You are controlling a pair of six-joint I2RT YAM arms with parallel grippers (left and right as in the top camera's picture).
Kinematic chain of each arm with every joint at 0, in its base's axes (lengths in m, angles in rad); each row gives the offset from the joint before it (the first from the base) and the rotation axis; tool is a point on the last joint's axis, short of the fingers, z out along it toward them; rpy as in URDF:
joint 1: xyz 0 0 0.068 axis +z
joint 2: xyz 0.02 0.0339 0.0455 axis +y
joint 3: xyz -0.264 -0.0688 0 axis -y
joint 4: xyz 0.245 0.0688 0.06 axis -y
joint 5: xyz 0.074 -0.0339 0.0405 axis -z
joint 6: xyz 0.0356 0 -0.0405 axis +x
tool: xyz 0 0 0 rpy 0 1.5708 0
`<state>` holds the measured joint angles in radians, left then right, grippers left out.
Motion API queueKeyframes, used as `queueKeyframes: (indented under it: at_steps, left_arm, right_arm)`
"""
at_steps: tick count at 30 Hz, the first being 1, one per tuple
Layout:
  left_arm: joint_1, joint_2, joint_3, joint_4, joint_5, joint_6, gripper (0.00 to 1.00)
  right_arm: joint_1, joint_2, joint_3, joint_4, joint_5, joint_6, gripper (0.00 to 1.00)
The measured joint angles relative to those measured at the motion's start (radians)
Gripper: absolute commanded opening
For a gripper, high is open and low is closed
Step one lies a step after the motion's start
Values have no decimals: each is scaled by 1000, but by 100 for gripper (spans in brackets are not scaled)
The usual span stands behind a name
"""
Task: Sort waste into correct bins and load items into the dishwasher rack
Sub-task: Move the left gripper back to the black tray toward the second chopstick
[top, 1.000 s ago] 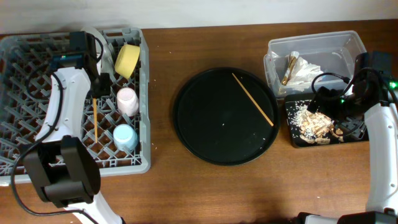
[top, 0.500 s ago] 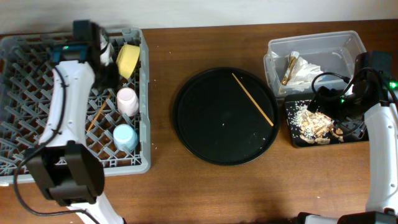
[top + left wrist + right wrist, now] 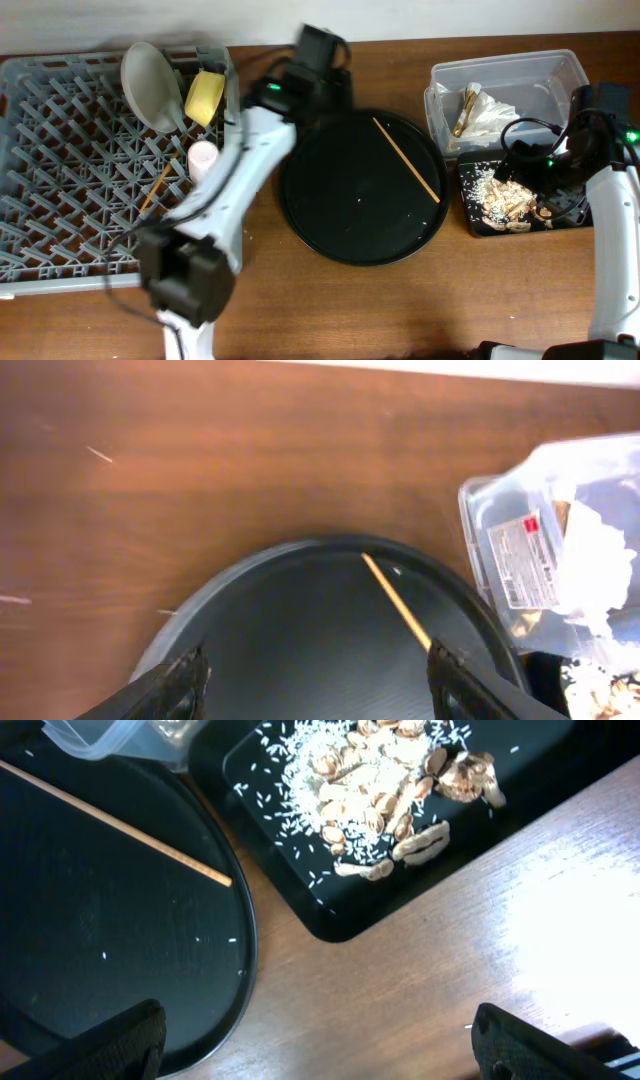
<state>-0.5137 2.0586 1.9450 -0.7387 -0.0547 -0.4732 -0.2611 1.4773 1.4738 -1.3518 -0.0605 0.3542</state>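
Observation:
The grey dishwasher rack (image 3: 70,150) at the left holds an upright grey plate (image 3: 150,70), a yellow bowl (image 3: 205,95), a pink cup (image 3: 203,155) and one chopstick (image 3: 155,187). The other chopstick (image 3: 407,160) (image 3: 395,603) lies on the round black tray (image 3: 340,200). My left gripper (image 3: 325,95) (image 3: 320,680) hangs open and empty over that tray's far edge. The clear tub (image 3: 505,75) holds a white napkin (image 3: 495,110) and a gold wrapper (image 3: 463,112). Food scraps (image 3: 500,195) (image 3: 380,790) lie in the flat black tray (image 3: 475,222). My right gripper (image 3: 512,168) (image 3: 320,1050) is open and empty beside it.
My left arm stretches from the table's front across the rack's right edge and hides part of it. Bare wooden table shows between the round tray (image 3: 100,900) and the flat black tray (image 3: 330,920), and along the back wall.
My left arm has swung from the rack over to the round tray and its gripper has opened. The chopstick it held now lies in the rack. The right arm is unmoved.

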Motion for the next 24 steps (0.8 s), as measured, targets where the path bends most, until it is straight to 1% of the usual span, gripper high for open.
queueKeyframes:
  at_steps: [3, 6, 11, 16, 20, 22, 24]
  left_arm:
    - [-45, 119, 0, 57, 37, -79, 67]
    - [-82, 192, -2, 129, 87, -140, 65]
    - [-126, 197, -2, 154, 101, -173, 64]
    - [-174, 249, -2, 177, 104, -183, 65]
    - [-184, 290, 48, 100, 105, -174, 64]
    - [-183, 298, 131, 13, 108, -153, 64]
    - [-181, 298, 216, -36, 110, -130, 65]
  right_arm:
    - [0, 0, 0, -3, 0, 0, 98]
    - [0, 0, 0, -3, -5, 0, 99]
    - [0, 0, 0, -3, -10, 0, 98]
    - [0, 0, 0, -3, -11, 0, 99]
    - [0, 0, 0, -6, -11, 0, 98]
    - [0, 0, 0, -6, -11, 0, 98]
    - [0, 0, 0, -6, -11, 0, 98]
